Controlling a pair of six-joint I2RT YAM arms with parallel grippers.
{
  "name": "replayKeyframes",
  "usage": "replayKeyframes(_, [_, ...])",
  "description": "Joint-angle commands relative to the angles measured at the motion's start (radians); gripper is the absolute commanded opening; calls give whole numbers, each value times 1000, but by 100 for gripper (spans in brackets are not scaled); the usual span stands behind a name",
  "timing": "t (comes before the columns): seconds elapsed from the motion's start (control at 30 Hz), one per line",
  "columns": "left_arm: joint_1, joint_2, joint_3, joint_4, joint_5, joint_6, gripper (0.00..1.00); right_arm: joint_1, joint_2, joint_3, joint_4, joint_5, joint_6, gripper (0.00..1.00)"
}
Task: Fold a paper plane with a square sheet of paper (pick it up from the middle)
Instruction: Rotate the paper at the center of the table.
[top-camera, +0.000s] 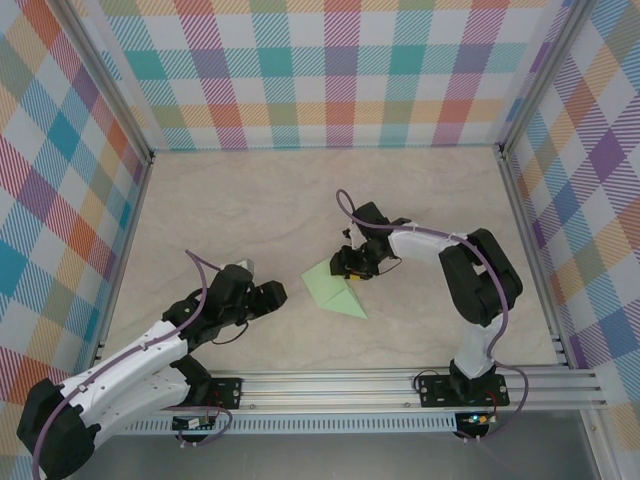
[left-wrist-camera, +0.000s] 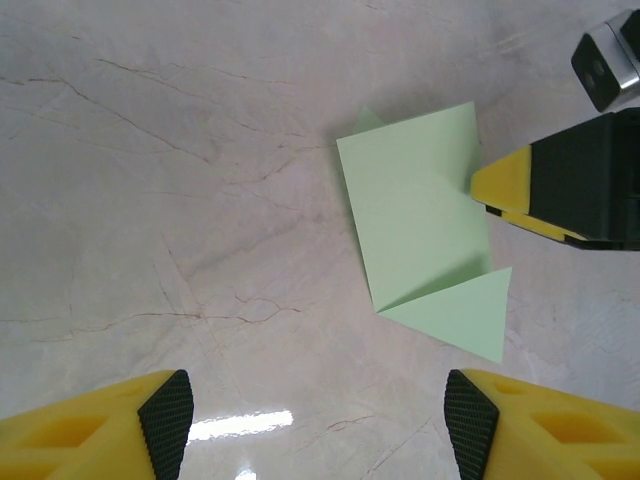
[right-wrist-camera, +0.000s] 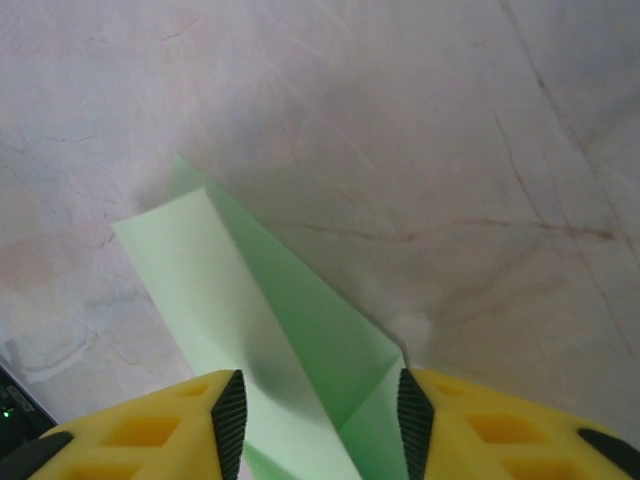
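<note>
The square sheet of paper (top-camera: 336, 291) is pale green and partly folded, lying near the middle of the table. In the left wrist view the paper (left-wrist-camera: 418, 210) shows a broad panel with a triangular flap at its lower right. My right gripper (top-camera: 352, 268) is down on the paper's far right edge. Its jaws stand apart astride a raised fold of the paper (right-wrist-camera: 300, 330), the right pad (right-wrist-camera: 412, 410) at the paper's edge. One right fingertip (left-wrist-camera: 508, 185) touches the panel's edge. My left gripper (top-camera: 276, 296) hangs open and holds nothing, left of the paper and apart from it (left-wrist-camera: 318, 420).
A marbled beige tabletop (top-camera: 250, 210) stretches behind and to the left of the paper. Plaid walls (top-camera: 320, 70) close the back and both sides. An aluminium rail (top-camera: 380, 385) carrying the arm bases runs along the near edge.
</note>
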Motion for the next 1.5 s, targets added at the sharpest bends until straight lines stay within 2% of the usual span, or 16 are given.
replayKeyframes(0.0, [13, 9, -10, 33, 32, 47, 70, -6, 49, 26, 42, -28, -20, 40])
replayKeyframes(0.07, [13, 8, -17, 42, 39, 53, 70, -5, 55, 16, 61, -16, -6, 32])
replayKeyframes(0.37, [13, 5, -45, 108, 84, 31, 70, -30, -35, -175, 284, 29, 207, 16])
replayKeyframes(0.5, [13, -11, -69, 123, 89, 2, 69, -30, -89, -293, 419, 54, 365, 15])
replayKeyframes(0.57, [13, -19, -81, 130, 84, -13, 70, -30, -111, -342, 471, 73, 427, 18])
replayKeyframes(0.63, [13, -18, -95, 147, 91, -21, 70, -29, -138, -383, 508, 99, 476, 15])
replayKeyframes(0.73, [13, -4, -101, 141, 103, -29, 71, -24, -195, -438, 550, 145, 528, 25])
replayKeyframes(0.83, [13, 4, -98, 120, 122, -26, 72, -20, -209, -420, 543, 105, 516, 29])
replayKeyframes(0.87, [13, 5, -93, 99, 121, -23, 74, -21, -223, -418, 527, 103, 512, 35])
replayKeyframes(1.0, [13, 4, -36, -50, 102, 23, 78, -21, -335, -414, 385, 168, 464, 44])
replayKeyframes(1.1, [13, -1, 25, -161, 91, 68, 84, -19, -473, -463, 330, 184, 440, 58])
replayKeyframes(1.17, [13, 0, 61, -217, 85, 111, 100, -19, -555, -481, 264, 198, 406, 67])
replayKeyframes(1.3, [15, 16, 121, -290, 34, 168, 100, -19, -705, -490, 115, 233, 335, 81])
replayKeyframes(1.37, [15, 12, 130, -301, 15, 188, 100, -19, -772, -507, 92, 244, 324, 96])
replayKeyframes(1.4, [16, 9, 128, -298, 15, 197, 100, -19, -810, -516, 86, 245, 320, 100])
replayKeyframes(1.47, [18, 4, 125, -287, 16, 208, 100, -19, -856, -522, 77, 237, 315, 100])
